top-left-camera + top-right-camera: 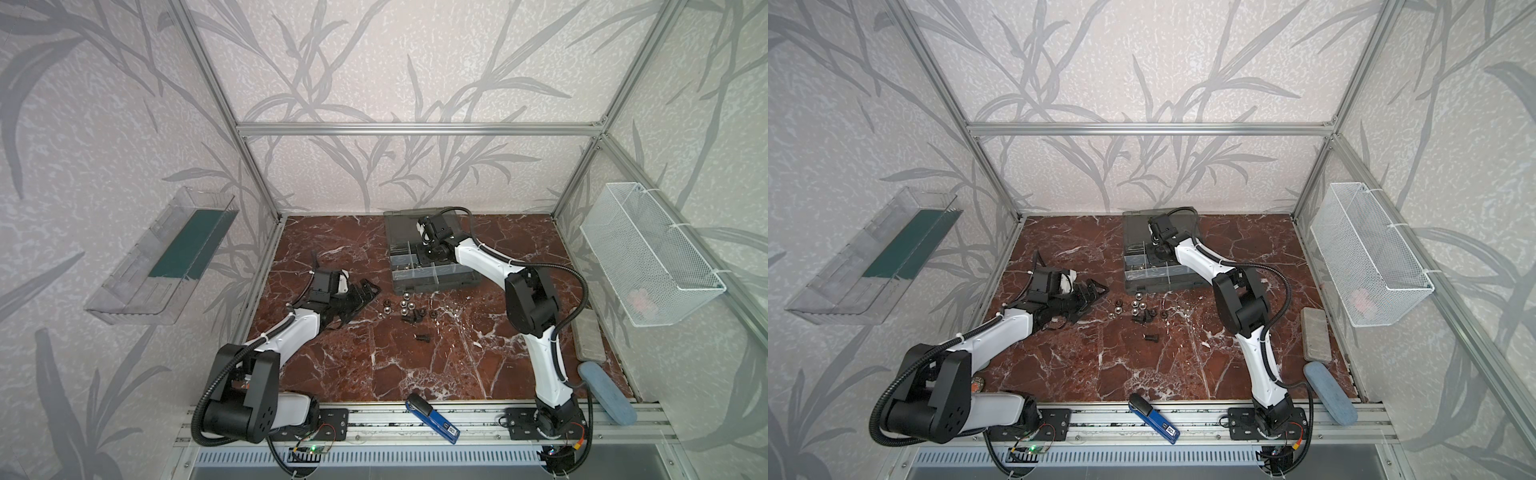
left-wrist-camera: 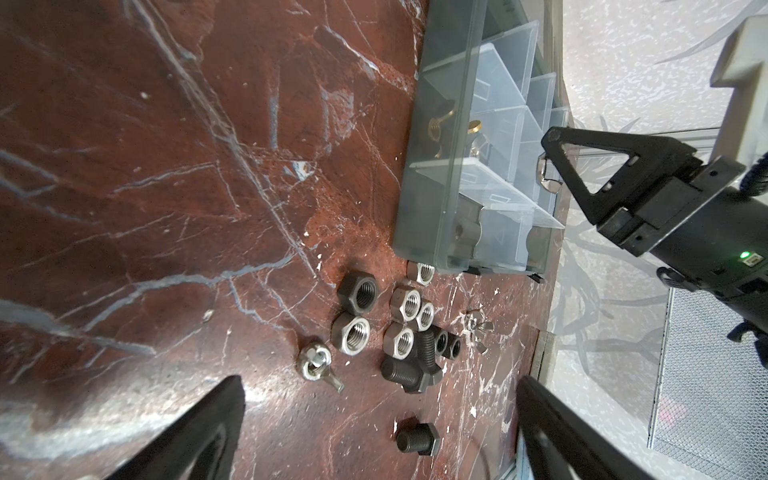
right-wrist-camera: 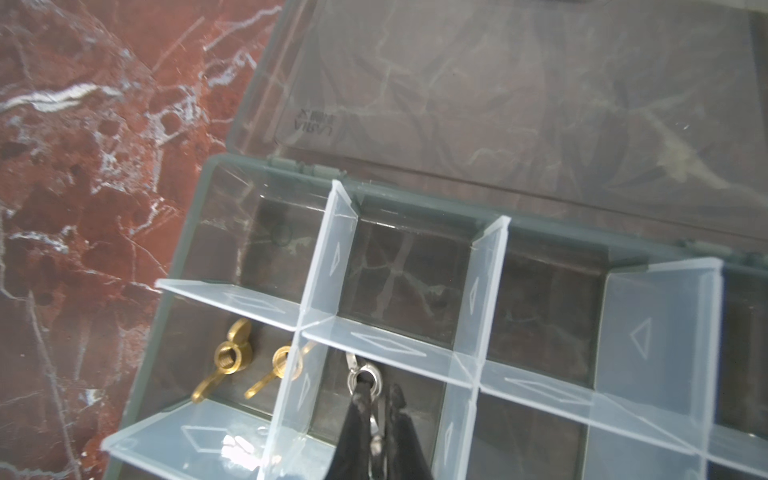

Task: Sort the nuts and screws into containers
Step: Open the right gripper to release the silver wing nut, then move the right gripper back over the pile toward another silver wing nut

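Nuts (image 2: 409,305) and screws (image 2: 407,372) lie in one loose heap on the marble table (image 2: 166,208), just ahead of my left claw (image 1: 360,300). Its fingers (image 2: 216,424) are spread as wide as they go and hold nothing. From that wrist camera the heap sits in the gap between the two fingers, a little beyond their tips.

A lone screw (image 2: 415,441) lies apart from the heap, nearer the claw than anything else and closer to one finger than the other. Its long axis runs roughly from finger to finger. I judge that closing straight on it would pinch head against thread tip. Turning the wrist to take it across the shank looks the safer grip.

My right claw (image 3: 378,390) is well apart from the heap, over the open organiser case (image 2: 440,145), closed tight on a silver wing nut (image 3: 365,374). Its tips hang over or just inside the cell beside the one holding two brass wing nuts (image 3: 230,353), with a clear divider (image 3: 291,395) between. I read that as a drop about to be made.

With the right arm busy there, the left is plainly the nearer one for the heap. The case lies beyond the heap from the left claw, so a carry would go forward over the pile.
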You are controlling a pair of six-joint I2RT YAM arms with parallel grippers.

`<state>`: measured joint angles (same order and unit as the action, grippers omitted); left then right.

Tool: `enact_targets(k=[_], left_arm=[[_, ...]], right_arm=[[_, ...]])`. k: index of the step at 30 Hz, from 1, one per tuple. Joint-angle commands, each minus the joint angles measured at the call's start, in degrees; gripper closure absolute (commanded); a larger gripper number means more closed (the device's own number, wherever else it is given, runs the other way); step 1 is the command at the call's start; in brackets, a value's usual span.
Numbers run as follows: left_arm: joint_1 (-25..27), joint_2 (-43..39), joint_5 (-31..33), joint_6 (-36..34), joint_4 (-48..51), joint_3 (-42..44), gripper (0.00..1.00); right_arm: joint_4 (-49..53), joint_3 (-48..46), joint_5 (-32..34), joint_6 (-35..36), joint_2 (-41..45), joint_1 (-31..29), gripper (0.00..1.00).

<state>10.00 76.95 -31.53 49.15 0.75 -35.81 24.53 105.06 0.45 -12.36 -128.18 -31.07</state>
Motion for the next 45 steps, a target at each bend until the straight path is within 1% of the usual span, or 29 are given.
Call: enact_targets(k=[1, 7, 8, 10, 11, 12, 14, 17, 20, 22, 25, 28, 30, 33, 36, 39, 45], left_arm=[[-0.07, -0.94, 0.42, 0.6, -0.48, 0.66, 0.0], [-0.07, -1.06, 0.42, 0.6, -0.55, 0.92, 0.0], [-0.07, -1.01, 0.33, 0.56, -0.69, 0.91, 0.0], [-0.07, -1.01, 0.34, 0.6, -0.75, 1.01, 0.01], [-0.07, -1.11, 0.34, 0.56, -0.76, 1.01, 0.01], [-0.07, -1.09, 0.24, 0.52, -0.75, 1.01, 0.0], [-0.07, -1.01, 0.24, 0.51, -0.81, 1.08, 0.01], [-0.07, -1.01, 0.15, 0.44, -0.88, 1.01, 0.0], [-0.07, -0.92, 0.07, 0.51, -0.93, 0.92, 0.0], [-0.07, -0.77, -0.07, 0.51, -1.02, 0.75, 0.0], [-0.07, -0.64, -0.1, 0.56, -0.86, 0.51, 0.01], [0.06, -0.24, 0.32, 0.0, 0.13, 0.06, 0.0], [0.11, 0.04, 1.06, -0.66, 1.44, -0.39, 0.01], [0.36, 0.31, 2.45, -1.82, 3.6, -0.92, 0.01], [0.46, 0.64, 3.23, -2.82, 5.15, -1.35, 0.01], [0.46, 1.22, 2.65, -2.91, 5.18, -1.62, 0.01], [0.54, 1.41, 2.09, -2.73, 4.84, -1.97, 0.01]], right_arm=[[0.86, 0.85, 0.36, 0.51, -0.92, 0.29, 1.0], [0.88, 0.9, 0.97, 1.03, -1.56, 0.28, 1.0], [1.04, 0.91, 0.9, 1.12, -1.62, 0.22, 0.98], [1.28, 1.01, 0.78, 1.28, -1.68, 0.28, 0.82], [1.45, 0.99, 0.9, 1.3, -1.52, 0.3, 0.72], [1.6, 1.0, 1.09, 1.3, -1.33, 0.28, 0.65], [1.84, 0.84, 1.4, 1.52, -0.65, 0.26, 0.55], [2.6, 0.46, 1.46, 1.9, 1.48, 0.34, 0.5], [3.91, -1.18, -0.43, 2.41, 5.84, 0.42, 0.48], [4.14, -4.26, -2.03, 2.67, 9.97, 0.42, 0.47], [3.7, -11.61, -3.51, 2.81, 17.38, 0.4, 0.46], [3.56, -19.81, -3.17, 2.45, 25.25, 0.4, 0.46], [3.54, -25.5, -2.99, 1.67, 29.94, 0.45, 0.46], [4.03, -33.48, -4.76, 0.87, 36.09, 0.41, 0.46], [4.68, -40.07, -4.44, -0.55, 39.98, 0.44, 0.46], [5.15, -45.25, -3.87, -1.92, 41.91, 0.4, 0.46], [6.65, -49.27, -4.5, -4.59, 40.29, 0.4, 0.48]])
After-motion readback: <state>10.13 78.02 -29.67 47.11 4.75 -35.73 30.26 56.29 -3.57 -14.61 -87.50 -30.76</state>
